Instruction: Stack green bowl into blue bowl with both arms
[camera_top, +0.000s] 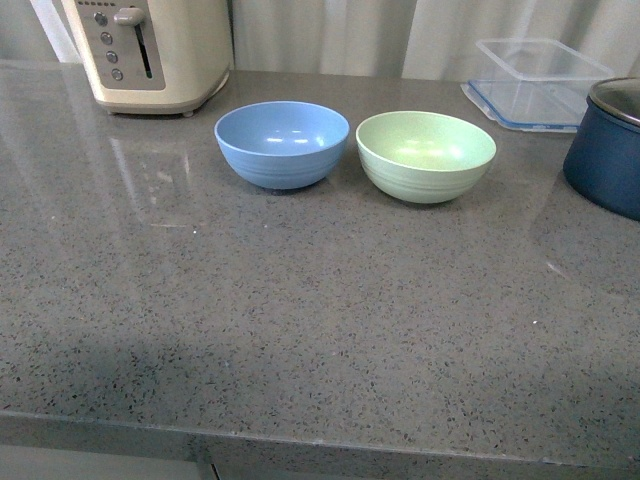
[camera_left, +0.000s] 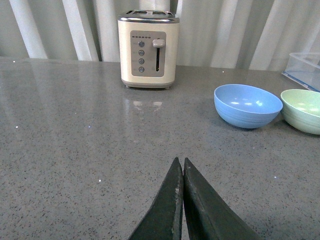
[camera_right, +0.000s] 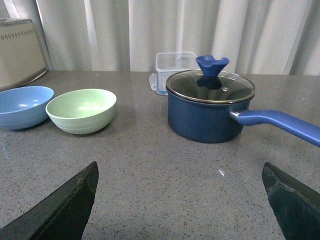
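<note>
A grey speckled stone bench (camera_top: 300, 330) fills the front view. In the upper middle of the frame two bowls of the same size stand upright side by side, close together but not touching. The green bowl (camera_top: 426, 155), right of centre, is pale mint, matte and faintly speckled, with fine ridges low on its outside; it is empty. The blue bowl (camera_top: 282, 143), just to its left, is light sky blue with the same ridges and is also empty. A cream toaster (camera_top: 150, 50) sits at upper left, a clear plastic container (camera_top: 540, 80) at upper right, and a navy saucepan (camera_top: 610, 150) at the right edge. In the wrist views, the left end effector (camera_left: 181, 162) has its dark fingers pressed together, holding nothing. The right end effector (camera_right: 180, 170) is spread wide and empty.
</note>
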